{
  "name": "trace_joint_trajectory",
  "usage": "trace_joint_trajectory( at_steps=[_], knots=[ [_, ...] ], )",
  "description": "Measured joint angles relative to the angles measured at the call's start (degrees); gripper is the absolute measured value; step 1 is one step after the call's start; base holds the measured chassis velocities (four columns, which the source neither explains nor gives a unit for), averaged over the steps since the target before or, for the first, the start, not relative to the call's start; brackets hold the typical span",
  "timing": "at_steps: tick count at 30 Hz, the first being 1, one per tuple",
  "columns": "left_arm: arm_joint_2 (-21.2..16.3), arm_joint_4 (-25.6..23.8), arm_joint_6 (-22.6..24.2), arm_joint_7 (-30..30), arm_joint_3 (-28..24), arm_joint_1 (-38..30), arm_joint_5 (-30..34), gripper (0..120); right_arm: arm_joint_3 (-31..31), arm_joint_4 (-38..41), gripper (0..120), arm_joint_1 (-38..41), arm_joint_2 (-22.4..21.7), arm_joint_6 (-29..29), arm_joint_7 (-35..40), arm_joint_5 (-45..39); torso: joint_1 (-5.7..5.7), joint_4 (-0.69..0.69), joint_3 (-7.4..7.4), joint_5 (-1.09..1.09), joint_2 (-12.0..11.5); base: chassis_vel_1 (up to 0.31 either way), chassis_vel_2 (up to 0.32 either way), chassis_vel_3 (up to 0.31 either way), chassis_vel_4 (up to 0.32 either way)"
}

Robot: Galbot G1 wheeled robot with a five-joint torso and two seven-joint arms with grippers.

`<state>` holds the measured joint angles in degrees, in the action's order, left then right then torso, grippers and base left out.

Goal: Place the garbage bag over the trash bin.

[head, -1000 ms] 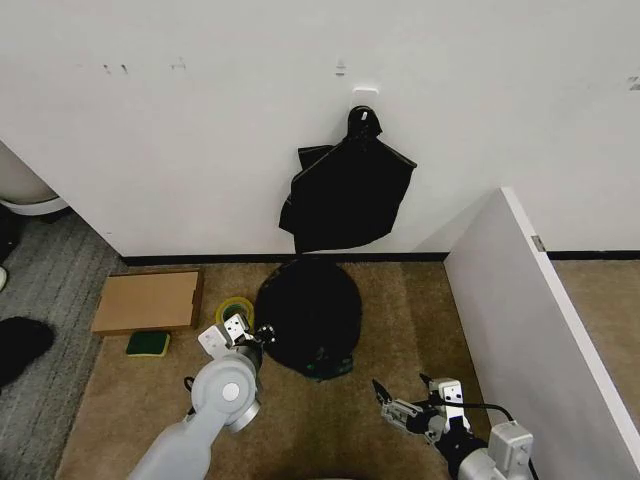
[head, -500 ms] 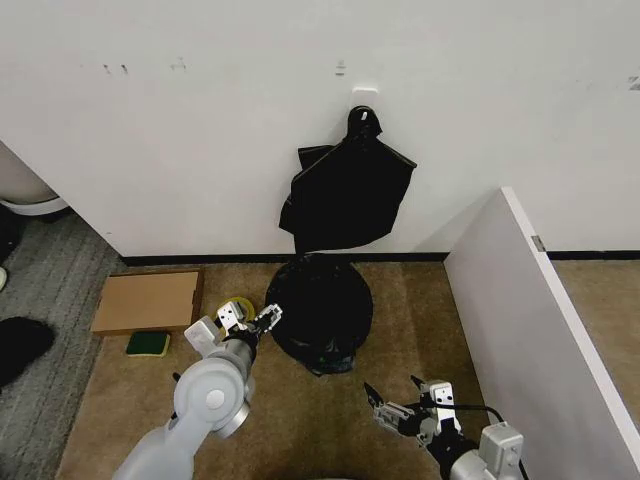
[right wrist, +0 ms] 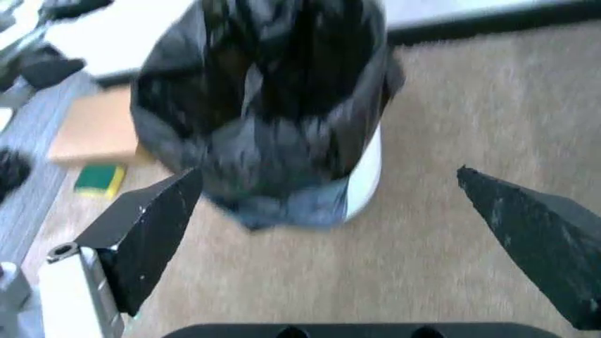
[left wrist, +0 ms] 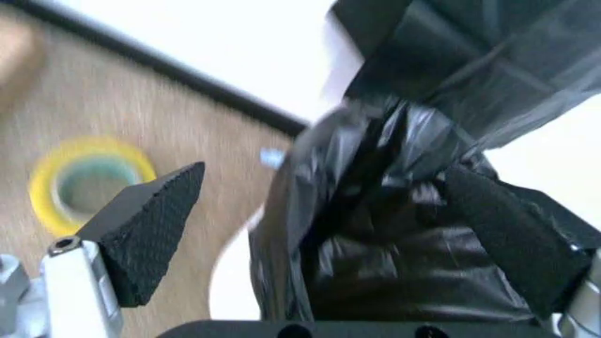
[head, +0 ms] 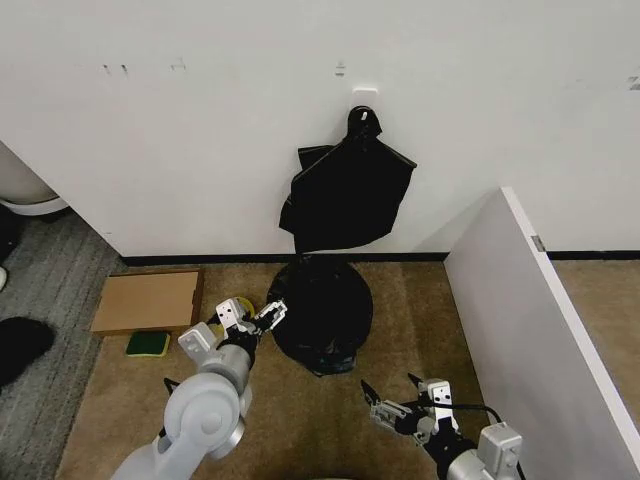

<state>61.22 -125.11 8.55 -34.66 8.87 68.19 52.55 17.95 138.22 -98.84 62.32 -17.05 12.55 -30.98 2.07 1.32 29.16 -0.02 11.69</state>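
With the garbage bag (head: 322, 305) draped over the trash bin (right wrist: 367, 172), left claw (head: 254, 318) open at its 9 o'clock, right claw (head: 394, 402) open at 5; next, probably draw both arms back.

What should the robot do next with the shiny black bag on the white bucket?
Probably draw the open left gripper back and leave the wrinkly black plastic garbage bag as it is, though the round cream-white trash bin still shows bare wall on one side.
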Motion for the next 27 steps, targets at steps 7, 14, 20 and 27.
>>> trace_joint_trajectory(
  at_steps=[7,14,20,27],
  knots=[
    [-0.13,-3.78,-9.04,8.37,1.84,10.55,-23.71,100,-1.72,-2.75,100,1.25,5.48,13.54,-1.37,8.34,0.0,-0.01,0.0,0.01,0.0,0.0,0.0,0.0,0.0],
    [4.18,-6.14,-17.42,11.38,4.54,24.44,-40.99,100,-1.72,-4.4,100,1.18,9.96,24.1,-2.97,18.02,-0.01,-0.01,-0.01,0.01,0.0,0.0,0.0,0.0,0.0],
    [7.27,-6.21,-22.81,12.17,9.43,30.53,-47.13,100,-0.28,-4.72,100,0.48,11.67,28.47,-3.11,22.8,-0.01,-0.01,0.0,0.02,0.0,0.0,0.0,0.0,0.0],
    [11.53,-5.72,-31.81,13.08,14.73,36.91,-54.54,100,4.72,-4.95,100,-2.43,14.83,34.41,-3.7,26.75,-0.01,-0.01,0.0,0.01,0.0,0.0,0.0,0.0,0.0]
  ],
)
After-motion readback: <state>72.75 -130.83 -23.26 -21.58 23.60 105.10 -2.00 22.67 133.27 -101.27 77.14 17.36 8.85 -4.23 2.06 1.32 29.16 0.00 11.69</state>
